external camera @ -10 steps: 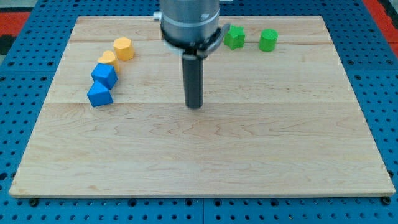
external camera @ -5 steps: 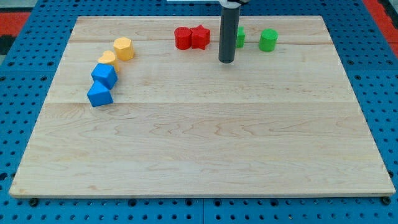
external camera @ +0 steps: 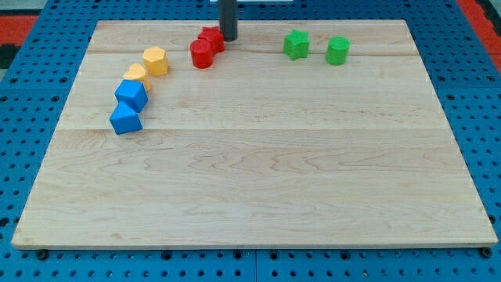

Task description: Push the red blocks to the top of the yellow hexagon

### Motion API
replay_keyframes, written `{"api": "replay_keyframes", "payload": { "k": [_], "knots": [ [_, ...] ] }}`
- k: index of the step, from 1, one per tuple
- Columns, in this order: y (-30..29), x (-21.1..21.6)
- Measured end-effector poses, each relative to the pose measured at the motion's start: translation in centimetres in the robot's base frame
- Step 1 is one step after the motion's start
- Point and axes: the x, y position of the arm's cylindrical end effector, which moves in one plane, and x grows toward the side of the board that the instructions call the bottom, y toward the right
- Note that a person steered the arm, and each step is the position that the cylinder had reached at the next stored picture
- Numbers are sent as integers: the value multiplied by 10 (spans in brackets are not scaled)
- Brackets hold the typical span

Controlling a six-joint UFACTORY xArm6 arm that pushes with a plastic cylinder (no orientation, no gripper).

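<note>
Two red blocks sit near the view's top: a red cylinder (external camera: 201, 54) and a red star (external camera: 211, 38), touching each other. My tip (external camera: 228, 37) is just to the right of the red star, touching or nearly touching it. The yellow hexagon (external camera: 156, 60) lies to the left of the red cylinder, a short gap apart. The rod rises out of the view's top.
A second yellow block (external camera: 136, 74) sits below-left of the hexagon, with two blue blocks (external camera: 131, 94) (external camera: 125, 120) below it. A green star (external camera: 296, 45) and a green cylinder (external camera: 337, 50) lie at the top right. The wooden board (external camera: 258, 196) rests on a blue pegboard.
My tip moved from the right of the red blocks up and left. The two red blocks were pushed left, toward the yellow hexagon, and now lie diagonally.
</note>
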Motion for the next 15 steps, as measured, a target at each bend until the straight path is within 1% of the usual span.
{"api": "replay_keyframes", "payload": {
  "k": [1,2,3,4,5,6,8,9,10,13,14,15],
  "knots": [
    [-27,-8],
    [61,-2],
    [37,61],
    [-36,92],
    [-50,77],
    [-48,60],
    [-7,58],
    [33,53],
    [35,24],
    [-44,21],
    [-42,21],
    [1,20]
  ]
}}
